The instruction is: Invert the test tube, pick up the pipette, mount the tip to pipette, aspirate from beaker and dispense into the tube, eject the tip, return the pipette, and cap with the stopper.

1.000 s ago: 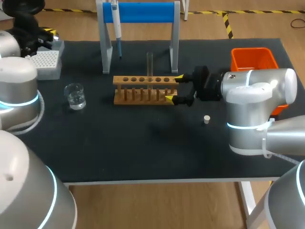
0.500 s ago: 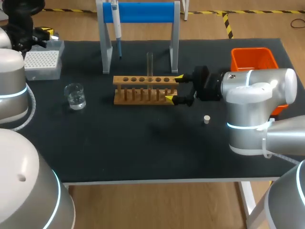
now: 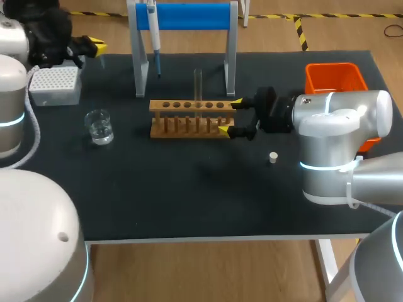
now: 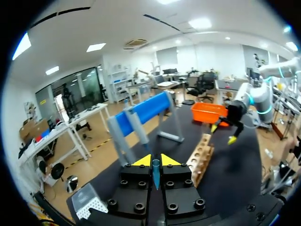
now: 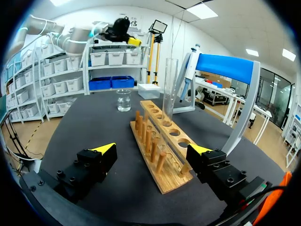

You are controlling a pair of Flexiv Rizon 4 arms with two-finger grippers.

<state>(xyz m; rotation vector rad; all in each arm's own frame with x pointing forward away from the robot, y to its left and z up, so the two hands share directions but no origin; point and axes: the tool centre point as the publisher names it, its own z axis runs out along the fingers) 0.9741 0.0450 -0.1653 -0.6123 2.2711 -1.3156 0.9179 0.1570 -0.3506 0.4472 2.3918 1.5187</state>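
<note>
Left gripper [image 3: 94, 45] hung by the back left corner of the table [image 3: 189, 201], just past the tip box [image 3: 56, 85]. Its fingers were pressed almost together, and it held a thin blue tip. Right gripper [image 3: 230, 116] was wide open and held nothing, with one finger on each side of the rack's [image 3: 189, 116] end. The test tube [image 3: 198, 85] stood upright in the rack, so the first step looked done. The pipette [image 3: 153, 25] hung on the blue stand [image 3: 189, 16], not yet picked up, so all the rest was left. The beaker [image 3: 99, 126] and stopper [image 3: 272, 157] sat well apart from the rack. One stand post stood close beside the pipette, so that reach looked tight
</note>
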